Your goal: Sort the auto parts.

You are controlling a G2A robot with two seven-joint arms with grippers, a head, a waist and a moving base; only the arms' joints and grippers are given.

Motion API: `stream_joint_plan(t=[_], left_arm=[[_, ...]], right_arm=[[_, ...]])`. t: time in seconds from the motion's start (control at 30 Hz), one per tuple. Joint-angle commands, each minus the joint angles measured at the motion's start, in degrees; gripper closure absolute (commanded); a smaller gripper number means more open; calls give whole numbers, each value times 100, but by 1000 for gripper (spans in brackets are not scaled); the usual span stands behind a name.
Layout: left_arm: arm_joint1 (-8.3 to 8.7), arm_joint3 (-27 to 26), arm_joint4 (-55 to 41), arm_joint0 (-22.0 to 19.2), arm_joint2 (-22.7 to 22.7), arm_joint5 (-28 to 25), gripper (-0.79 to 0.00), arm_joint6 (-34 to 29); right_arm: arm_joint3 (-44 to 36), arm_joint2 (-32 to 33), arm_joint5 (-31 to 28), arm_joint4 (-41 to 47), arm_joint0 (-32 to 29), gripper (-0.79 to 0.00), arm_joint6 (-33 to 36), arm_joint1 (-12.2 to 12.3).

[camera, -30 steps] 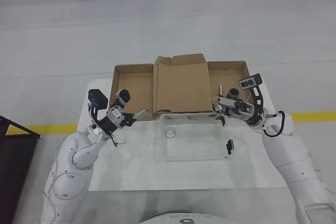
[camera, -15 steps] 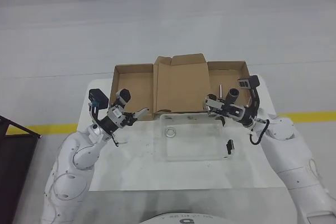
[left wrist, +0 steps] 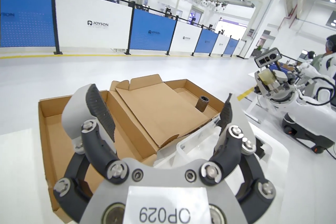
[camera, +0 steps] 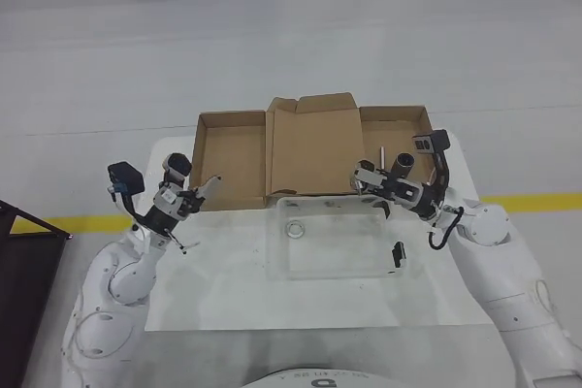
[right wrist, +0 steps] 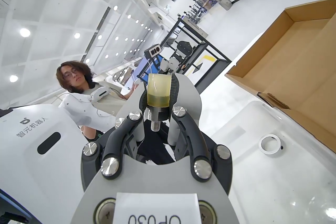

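My right gripper [right wrist: 158,93] is shut on a yellowish rubber bumper [right wrist: 157,89] with a threaded stud. In the top view it [camera: 362,179] hangs over the far edge of the clear tray [camera: 335,262], beside the cardboard box [camera: 315,145]. A white ring [camera: 296,230] and a black part [camera: 398,254] lie in the tray. A dark cylinder [camera: 404,160] stands in the box's right compartment. My left gripper [camera: 206,186] is open and holds nothing, just left of the box's left compartment [camera: 228,160]; its jaws [left wrist: 162,107] stand wide apart.
The box's middle section is covered by a folded flap [left wrist: 157,107]. A thin pin [camera: 381,155] lies near the dark cylinder. The white table [camera: 223,281] has bare room in front of the tray and to its left.
My left arm has drawn back to the left, away from the box. My right gripper shifted a little left along the tray's far edge with the bumper still in it.
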Motion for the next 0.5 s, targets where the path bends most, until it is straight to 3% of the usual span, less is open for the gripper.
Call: stream_joint_plan(t=[0.0, 0.13, 0.27, 0.33, 0.47], left_arm=[[2, 43, -126, 105, -119, 93, -785, 67], [16, 111, -306, 348, -358, -12, -785, 214], [12, 143, -507, 654, -636, -142, -785, 698], [12, 129, -626, 791, -739, -494, -785, 965], [24, 70, -642, 982, -958, -1694, -785, 1591]], right_arm=[[-163, -116, 212, -676, 76, 0, -538, -30], [-415, -885, 709, -1731, 521, 0, -1515, -192], [31, -1822, 1116, -2312, 1250, 0, -1970, -421], [371, -2258, 1251, -2478, 1607, 0, -2130, -553], [1093, -3020, 1440, -2689, 2231, 0, -2499, -846]])
